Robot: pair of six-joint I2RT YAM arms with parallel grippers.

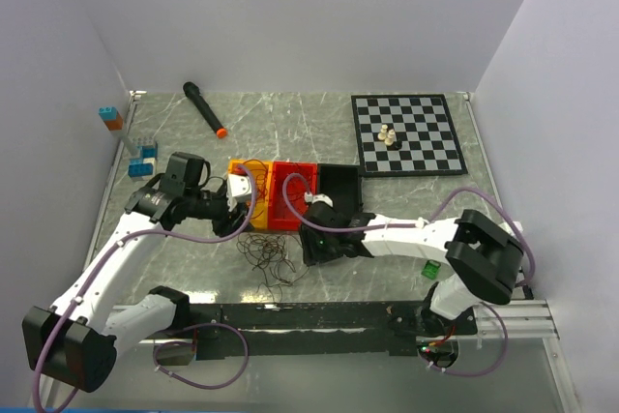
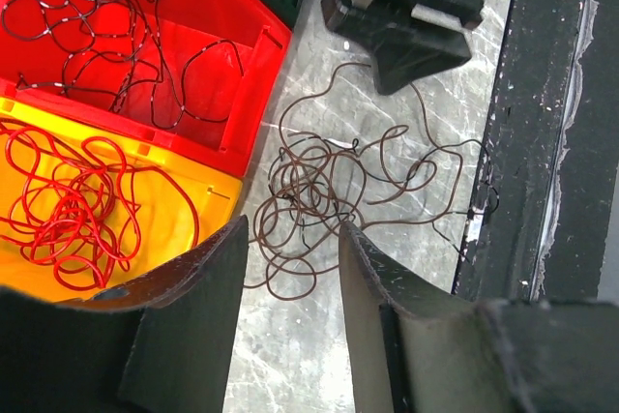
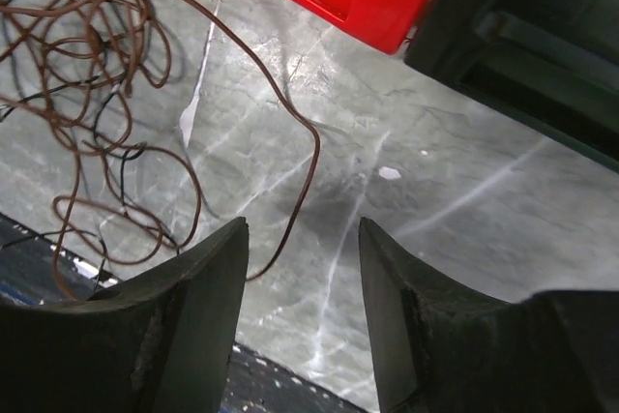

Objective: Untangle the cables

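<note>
Three lots of cables lie apart. The brown cables [image 2: 319, 191] are a loose tangle on the bare worktop [image 2: 406, 268]. The red cables [image 2: 68, 191] are heaped in the yellow bin [image 2: 208, 191]. The dark cables [image 2: 106, 26] loop about in the red bin [image 2: 256, 74], which touches the yellow one.

The brown tangle sits just in front of those two bins, between my arms and close to the dark rail [image 2: 542, 142]. My left fingers [image 2: 227, 268] hang over its near edge, partly apart and gripping nothing; loops show on the stone through the gap. My right fingers [image 3: 227, 258] hang beside the tangle's other side, also parted and empty. One long brown strand curves out and ends by a fingertip, and I cannot tell if it touches.

A black bin [image 1: 340, 181] adjoins the red one. Farther back are a chessboard [image 1: 426, 147] with pale pieces [image 1: 388, 136], a black microphone [image 1: 205, 108], and coloured blocks [image 1: 131, 142] near the left wall.
</note>
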